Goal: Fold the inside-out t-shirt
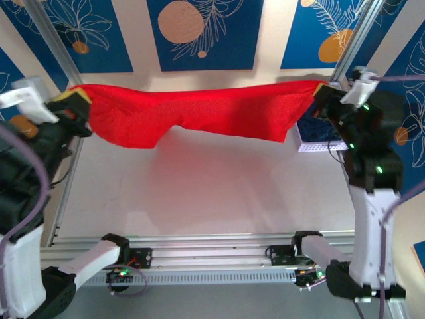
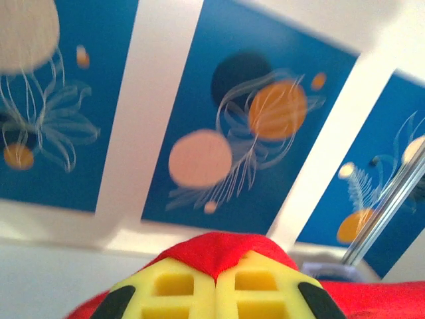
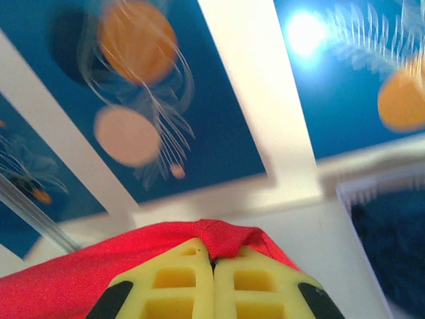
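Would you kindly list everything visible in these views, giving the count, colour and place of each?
t-shirt: one, bright red, stretched in the air between the two grippers, above the far part of the table.
table: one, white, beneath the t-shirt.
basket: one, white, at the far right of the table.
dark garment: one, navy, apparently lying in the basket.
wall panels: several, blue with orange and peach circles, behind the table.
frame rail: one, silver, along the near edge.
left gripper: one, yellow pads, shut on the t-shirt's left end.
right gripper: one, yellow pads, shut on its right end.
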You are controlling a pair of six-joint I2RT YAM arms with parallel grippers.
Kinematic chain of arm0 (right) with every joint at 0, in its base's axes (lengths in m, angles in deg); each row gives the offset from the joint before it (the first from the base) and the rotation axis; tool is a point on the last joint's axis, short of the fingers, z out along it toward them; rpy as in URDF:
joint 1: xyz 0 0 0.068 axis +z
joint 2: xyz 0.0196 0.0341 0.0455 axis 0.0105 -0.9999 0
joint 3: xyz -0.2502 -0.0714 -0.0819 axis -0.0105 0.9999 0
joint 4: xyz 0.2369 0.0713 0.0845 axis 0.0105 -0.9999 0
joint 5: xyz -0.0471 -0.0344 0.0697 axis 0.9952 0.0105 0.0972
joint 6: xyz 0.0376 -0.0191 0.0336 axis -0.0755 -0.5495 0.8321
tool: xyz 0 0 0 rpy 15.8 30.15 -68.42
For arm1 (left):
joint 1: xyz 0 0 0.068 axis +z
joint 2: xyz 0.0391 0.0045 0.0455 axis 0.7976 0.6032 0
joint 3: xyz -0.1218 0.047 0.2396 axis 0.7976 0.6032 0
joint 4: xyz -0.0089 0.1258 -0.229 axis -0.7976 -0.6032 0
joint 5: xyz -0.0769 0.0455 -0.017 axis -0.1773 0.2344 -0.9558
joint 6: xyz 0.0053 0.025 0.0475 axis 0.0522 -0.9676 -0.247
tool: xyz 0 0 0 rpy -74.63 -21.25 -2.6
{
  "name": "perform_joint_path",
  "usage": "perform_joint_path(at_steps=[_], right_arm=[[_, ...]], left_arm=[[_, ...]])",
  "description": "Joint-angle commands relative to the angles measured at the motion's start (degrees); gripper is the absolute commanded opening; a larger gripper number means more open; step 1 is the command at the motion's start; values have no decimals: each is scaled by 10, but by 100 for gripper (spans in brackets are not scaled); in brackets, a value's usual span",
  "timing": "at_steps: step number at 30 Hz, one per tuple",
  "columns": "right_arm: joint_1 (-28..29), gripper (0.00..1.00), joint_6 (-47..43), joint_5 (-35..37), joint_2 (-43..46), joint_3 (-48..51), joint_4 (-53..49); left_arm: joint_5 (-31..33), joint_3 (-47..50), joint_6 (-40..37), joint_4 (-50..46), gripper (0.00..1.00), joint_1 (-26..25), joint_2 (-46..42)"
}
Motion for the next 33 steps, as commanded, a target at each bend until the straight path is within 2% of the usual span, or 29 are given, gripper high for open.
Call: perform_joint_path(at_steps=[1, 4, 9, 15, 17, 21, 25, 28, 29, 30, 31, 33], right_arm=[[4, 0, -16, 20, 26, -59, -39], [4, 0, -22, 20, 38, -116, -60], [3, 0, -33, 22, 38, -183, -74], [2, 0, -47, 34, -3, -162, -46], [3, 0, -53, 38, -29, -121, -18], [8, 0, -57, 45, -100, -34, 64], [22, 0, -57, 59, -228, 23, 160], [35, 0, -55, 74, -374, 1, 209], [38, 4, -57, 80, -438, -26, 217], [42, 6, -55, 91, -497, -58, 217], [43, 9, -52, 101, -572, -121, 196], [42, 26, -41, 121, -713, -275, 112]], left_arm=[[16, -105, -53, -38, 0, 4, 15], [32, -181, -73, -50, 0, 3, 39], [107, -275, -115, -61, 0, 3, 107], [167, -321, -164, -60, 0, 6, 234], [143, -308, -155, -58, 0, 31, 277], [83, -223, -128, -2, 0, 79, 345], [44, -198, -118, 41, 0, 104, 472], [19, -257, -109, 52, 0, 116, 613], [17, -296, -105, 51, 2, 119, 670], [11, -344, -99, 50, 8, 123, 728], [1, -415, -89, 43, 18, 128, 800], [-23, -573, -61, 26, 37, 138, 936]])
